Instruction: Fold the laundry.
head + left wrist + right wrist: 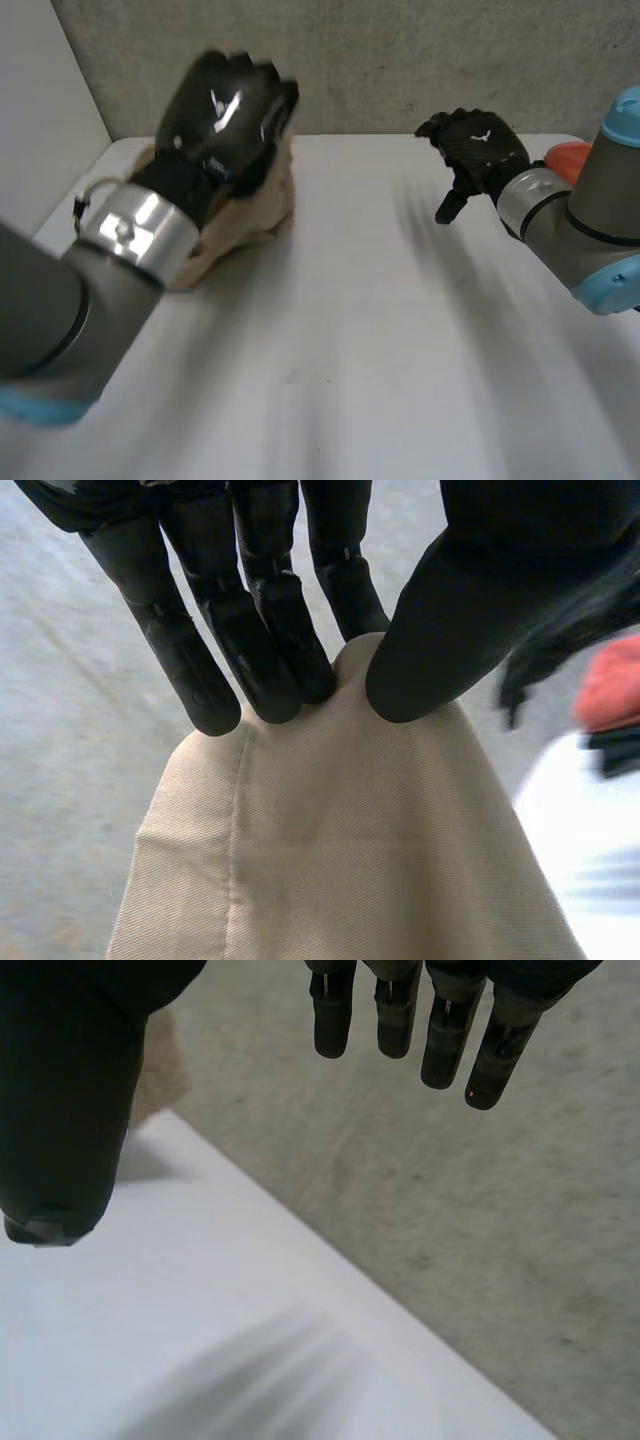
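Observation:
A tan cloth [250, 215] hangs bunched at the table's far left, lifted off the white table [380, 330]. My left hand [225, 110] holds it from above. In the left wrist view the fingers [250, 650] and thumb [450, 630] pinch the top fold of the tan cloth [330, 840], which drapes down from the fingertips. My right hand [480, 150] hovers over the far right of the table, apart from the cloth. Its fingers [440, 1020] hang straight and spread from the thumb [60, 1110], with nothing between them. A bit of tan cloth [160, 1060] shows beside that thumb.
A grey wall [400, 60] runs along the table's far edge. A red-orange object [568, 158] sits behind my right wrist at the far right, also seen as a red shape [615, 685] past the left thumb. A pale wall [40, 120] borders the left side.

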You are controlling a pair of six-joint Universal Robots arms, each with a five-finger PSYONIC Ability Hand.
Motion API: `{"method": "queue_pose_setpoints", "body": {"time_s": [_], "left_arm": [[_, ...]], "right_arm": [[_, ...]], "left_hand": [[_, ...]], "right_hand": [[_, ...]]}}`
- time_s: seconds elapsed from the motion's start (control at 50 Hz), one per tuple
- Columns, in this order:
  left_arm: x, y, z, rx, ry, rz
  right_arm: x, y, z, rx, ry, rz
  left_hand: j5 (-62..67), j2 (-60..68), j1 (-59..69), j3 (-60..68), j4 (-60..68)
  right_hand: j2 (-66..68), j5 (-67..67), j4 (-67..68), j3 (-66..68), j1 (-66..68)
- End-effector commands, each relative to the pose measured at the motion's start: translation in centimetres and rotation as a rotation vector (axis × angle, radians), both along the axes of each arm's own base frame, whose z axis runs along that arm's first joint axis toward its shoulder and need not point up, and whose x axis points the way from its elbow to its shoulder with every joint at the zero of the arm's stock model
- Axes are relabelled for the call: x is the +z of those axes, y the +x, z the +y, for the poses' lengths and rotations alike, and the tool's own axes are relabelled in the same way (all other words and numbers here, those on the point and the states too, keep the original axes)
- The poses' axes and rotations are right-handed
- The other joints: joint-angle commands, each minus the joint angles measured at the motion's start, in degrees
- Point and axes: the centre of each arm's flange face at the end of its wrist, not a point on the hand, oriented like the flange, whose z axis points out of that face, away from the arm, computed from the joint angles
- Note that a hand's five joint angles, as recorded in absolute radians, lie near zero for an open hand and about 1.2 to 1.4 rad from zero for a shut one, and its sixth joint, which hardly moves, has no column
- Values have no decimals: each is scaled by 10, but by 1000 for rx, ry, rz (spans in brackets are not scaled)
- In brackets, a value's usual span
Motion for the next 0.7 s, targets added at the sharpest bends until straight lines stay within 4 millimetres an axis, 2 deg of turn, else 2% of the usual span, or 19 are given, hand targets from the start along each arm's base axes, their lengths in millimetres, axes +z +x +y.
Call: {"method": "queue_pose_setpoints", "body": {"time_s": [0.02,0.14,0.3,0.4,0.48,0.66,0.7], "left_arm": [[-26,12,62,-117,166,-87],[-37,24,86,-140,268,-94],[-30,37,101,-143,313,-43],[-26,41,104,-135,302,-25],[-25,42,103,-132,298,-25],[-27,43,99,-115,306,-25],[-26,44,100,-115,302,-24]], "right_arm": [[-9,8,16,121,9,102],[-15,11,22,159,-24,171],[-30,43,38,286,-18,168],[-48,62,52,343,27,172],[-62,69,66,368,78,174],[-62,69,63,346,188,49],[-69,71,59,338,217,20]], "left_hand": [[136,112,143,115,111],[136,112,143,115,111],[136,112,143,115,111],[136,112,143,115,111],[136,112,143,115,111],[136,112,143,115,111],[136,112,143,115,111]], "right_hand": [[-27,-37,-36,-23,-16],[-27,-37,-36,-23,-16],[-27,-37,-36,-23,-16],[-27,-37,-36,-23,-16],[-27,-37,-36,-23,-16],[-27,-37,-36,-23,-16],[-27,-37,-36,-23,-16]]}}
